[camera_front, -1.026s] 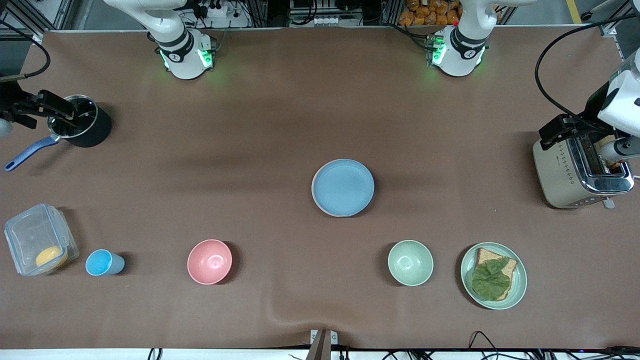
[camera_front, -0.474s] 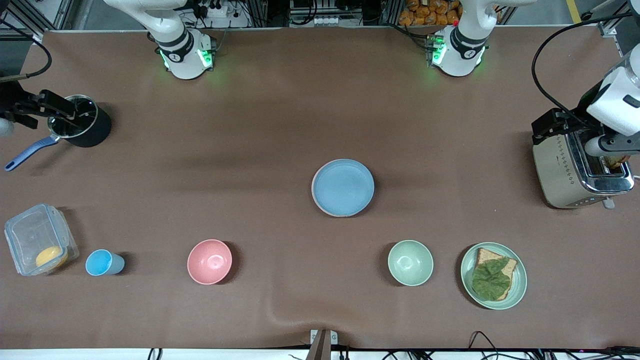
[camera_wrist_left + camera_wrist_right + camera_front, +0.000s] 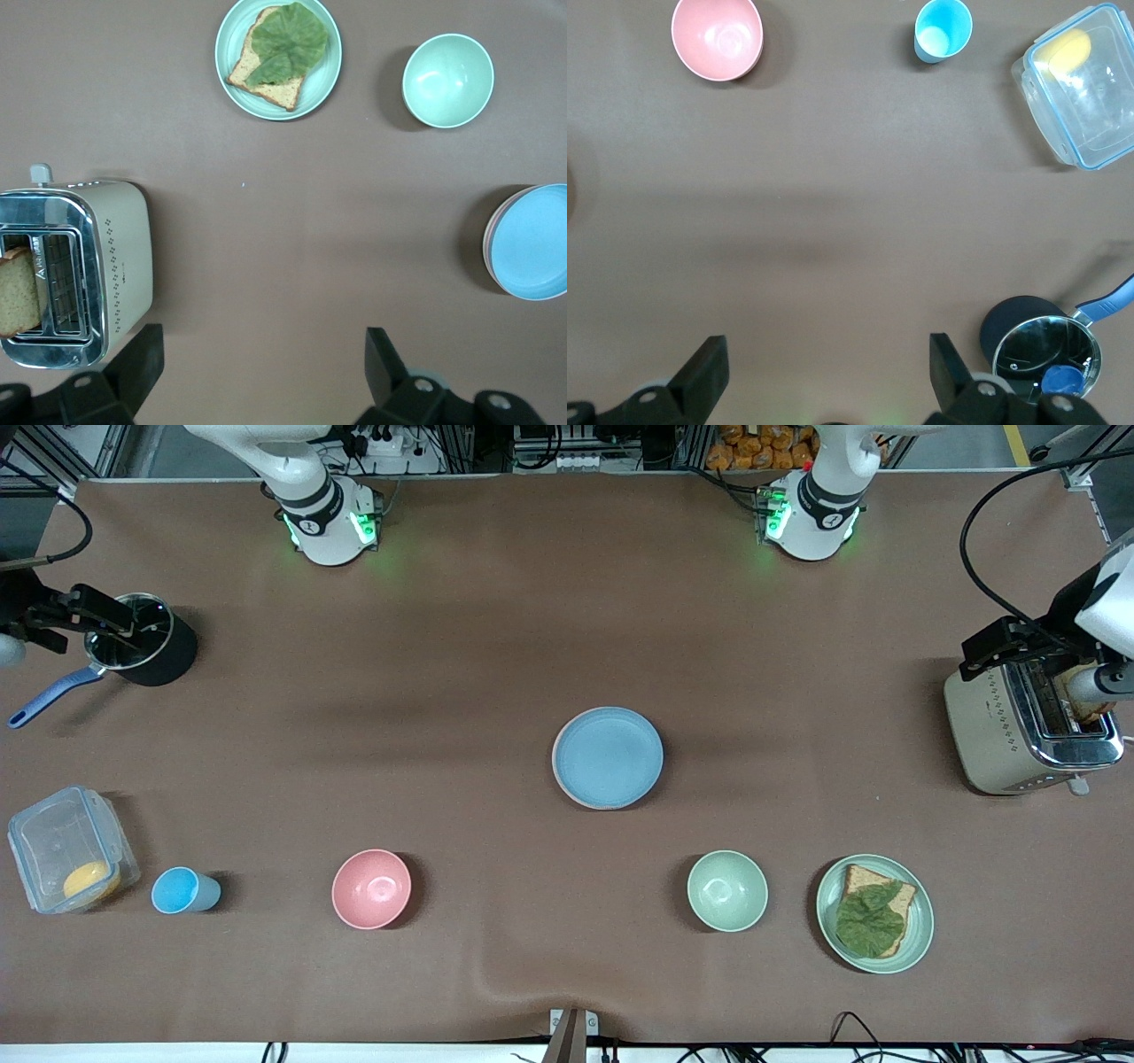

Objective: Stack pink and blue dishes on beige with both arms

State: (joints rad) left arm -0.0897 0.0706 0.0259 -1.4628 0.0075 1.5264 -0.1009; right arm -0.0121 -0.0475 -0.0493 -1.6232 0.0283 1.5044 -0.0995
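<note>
The light blue plate [image 3: 608, 757] lies on top of a stack in the middle of the table, also seen in the left wrist view [image 3: 532, 241]. Under it only a thin pinkish-beige rim [image 3: 556, 763] shows, so the pink plate and the beige plate are almost wholly hidden and I cannot tell them apart. My left gripper [image 3: 1005, 646] hangs open over the toaster [image 3: 1019, 731], far from the stack; its jaws [image 3: 261, 372] hold nothing. At the other end of the table my right gripper [image 3: 84, 613] is open over the black pot [image 3: 146, 646], jaws [image 3: 828, 376] wide apart and empty.
Nearer the front camera stand a lidded clear box [image 3: 66, 859], a small blue cup [image 3: 182, 891], a pink bowl [image 3: 372, 888], a green bowl [image 3: 727, 890] and a green plate with bread and a leaf [image 3: 875, 913]. A slice of bread [image 3: 18, 292] sits in the toaster.
The left arm's hand swayed a little over the toaster and came back. The right arm and the plate stack have not moved.
</note>
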